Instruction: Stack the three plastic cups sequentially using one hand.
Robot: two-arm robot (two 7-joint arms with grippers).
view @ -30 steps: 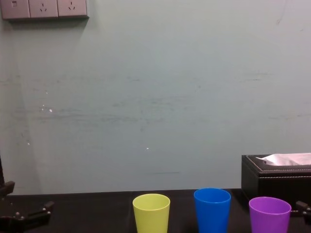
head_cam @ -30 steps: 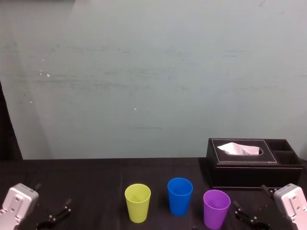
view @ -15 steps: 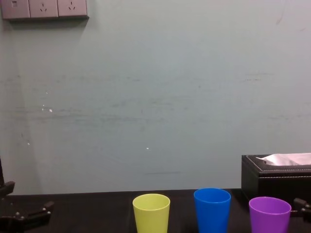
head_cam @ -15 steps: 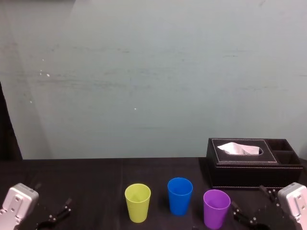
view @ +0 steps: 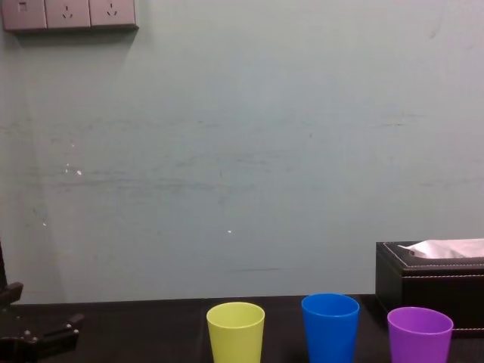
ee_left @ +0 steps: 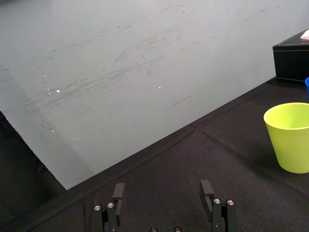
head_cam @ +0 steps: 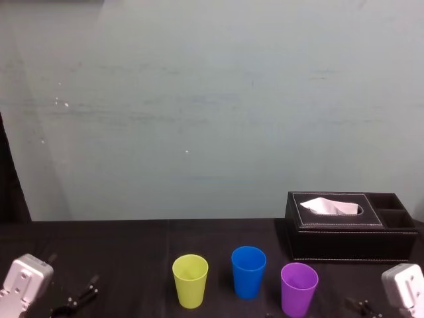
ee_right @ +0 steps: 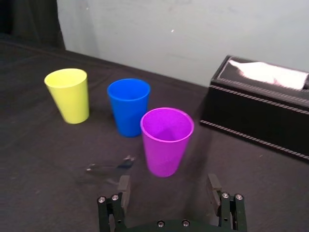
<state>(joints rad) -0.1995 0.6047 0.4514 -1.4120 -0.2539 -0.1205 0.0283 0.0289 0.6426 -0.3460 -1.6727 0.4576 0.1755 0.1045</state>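
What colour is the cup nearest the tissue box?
The cup is purple. It shows best in the right wrist view, next to the black tissue box.

Black-clothed table (head_cam: 119, 258), yellow-green cup (head_cam: 190, 282), blue cup (head_cam: 248, 273), purple cup (head_cam: 299, 290), black tissue box (head_cam: 351, 242)

**Inspector:** What is standing on the table (head_cam: 119, 252)?

**Assistant:** Three cups are standing upright in a row, apart from one another. The left cup (head_cam: 190, 281) is sitting left of the middle cup (head_cam: 248, 271). The right cup (head_cam: 299, 289) is sitting right of it, slightly nearer the robot.

**Inspector:** And around them?

**Assistant:** The tissue box (head_cam: 351, 226) is sitting behind the right cup and to its right, near the wall (head_cam: 199, 99). The right gripper (ee_right: 168, 184) is sitting nearer the robot than the right cup, to its right. The left gripper (ee_left: 162, 189) is sitting well left of the left cup.
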